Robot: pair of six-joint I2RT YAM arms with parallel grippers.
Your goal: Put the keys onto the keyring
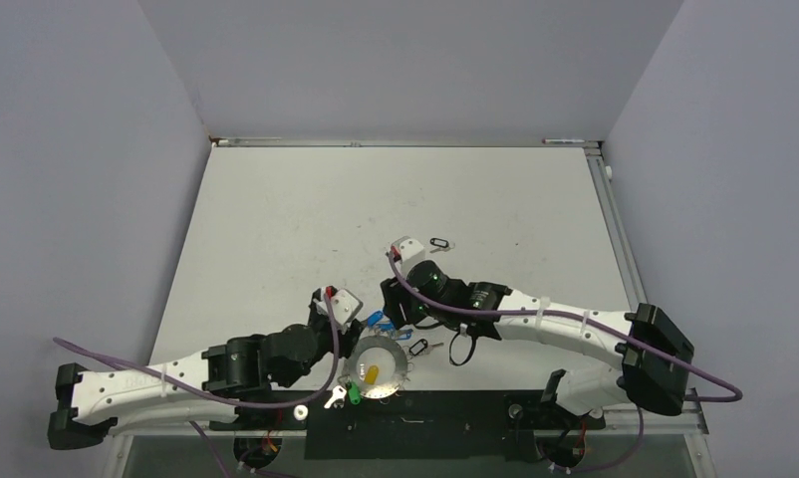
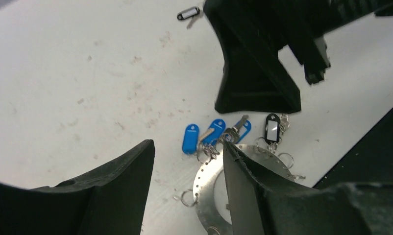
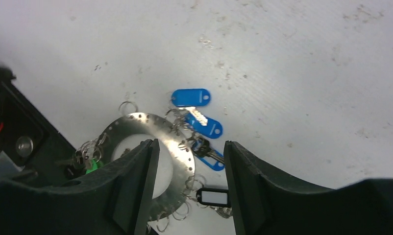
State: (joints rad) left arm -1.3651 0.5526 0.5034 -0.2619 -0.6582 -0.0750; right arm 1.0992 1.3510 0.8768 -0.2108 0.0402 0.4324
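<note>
The keyring [image 3: 140,125] lies flat on the worktop [image 3: 292,58], right under the gap between the right fingers [image 3: 135,191]. It is thin, stiff, polished metal, so probably slippery and hard to lift from flush; its outer rim, clear of the little loops, looks the best place to pinch or pin. Three blue-tagged keys [image 3: 190,97] sit at that rim just past the fingertips, and a black-tagged key [image 3: 213,197] lies between them. All are light and floppy, best taken by the flat plastic tag. Both pairs are spread, holding nothing — the left fingers [image 2: 121,186] hang with the ring beside one tip. A loose key [image 2: 188,13] lies well beyond them.
</note>
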